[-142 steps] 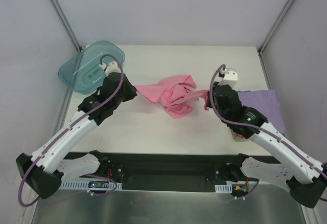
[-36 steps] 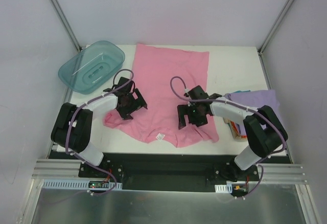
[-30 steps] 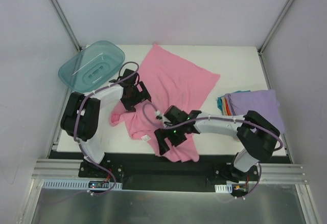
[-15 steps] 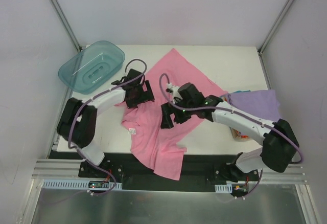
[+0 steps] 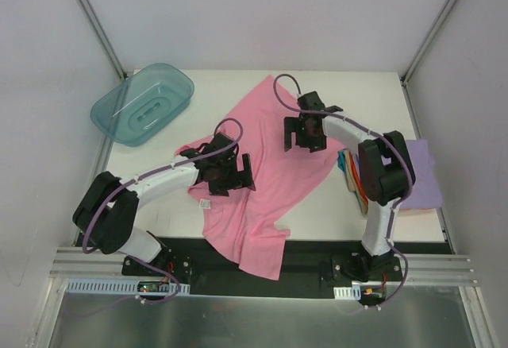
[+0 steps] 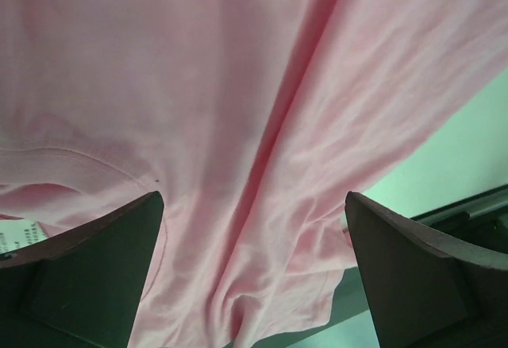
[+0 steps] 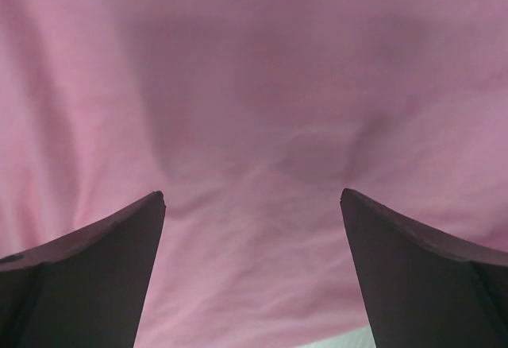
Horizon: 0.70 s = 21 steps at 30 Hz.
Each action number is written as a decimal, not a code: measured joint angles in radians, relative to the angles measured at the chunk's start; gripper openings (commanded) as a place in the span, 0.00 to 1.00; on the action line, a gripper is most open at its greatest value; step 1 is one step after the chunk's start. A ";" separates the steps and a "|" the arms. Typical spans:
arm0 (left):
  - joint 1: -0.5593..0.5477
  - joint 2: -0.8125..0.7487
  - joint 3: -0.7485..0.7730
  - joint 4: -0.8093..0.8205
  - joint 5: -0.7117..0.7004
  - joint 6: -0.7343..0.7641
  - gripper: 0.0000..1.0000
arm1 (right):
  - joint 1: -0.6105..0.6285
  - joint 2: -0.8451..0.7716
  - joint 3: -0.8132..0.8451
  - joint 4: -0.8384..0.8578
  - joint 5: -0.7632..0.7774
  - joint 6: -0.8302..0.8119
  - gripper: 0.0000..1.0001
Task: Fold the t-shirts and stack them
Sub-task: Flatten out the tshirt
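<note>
I see the pink tee spread rumpled across mid-table, one end draped over the near edge. Its white neck label carries print too small for me to read. The left gripper and right gripper both hover over it, jaws wide, holding nothing. Folded tees lie at the right edge.

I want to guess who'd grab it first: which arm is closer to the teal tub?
Left. The left arm is right of the teal plastic tub, over the pink t-shirt; the right arm is farther right.
</note>
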 measured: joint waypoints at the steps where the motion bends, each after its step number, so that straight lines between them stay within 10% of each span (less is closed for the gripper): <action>1: -0.002 0.001 -0.002 0.000 0.000 -0.005 0.99 | -0.023 0.032 0.016 0.000 -0.005 0.004 0.97; 13: 0.193 0.074 -0.028 -0.002 -0.019 -0.036 0.99 | 0.003 -0.186 -0.324 0.100 -0.180 0.022 0.97; 21: 0.349 0.120 0.018 -0.027 0.000 -0.039 0.99 | 0.388 -0.360 -0.552 0.232 -0.288 0.183 0.97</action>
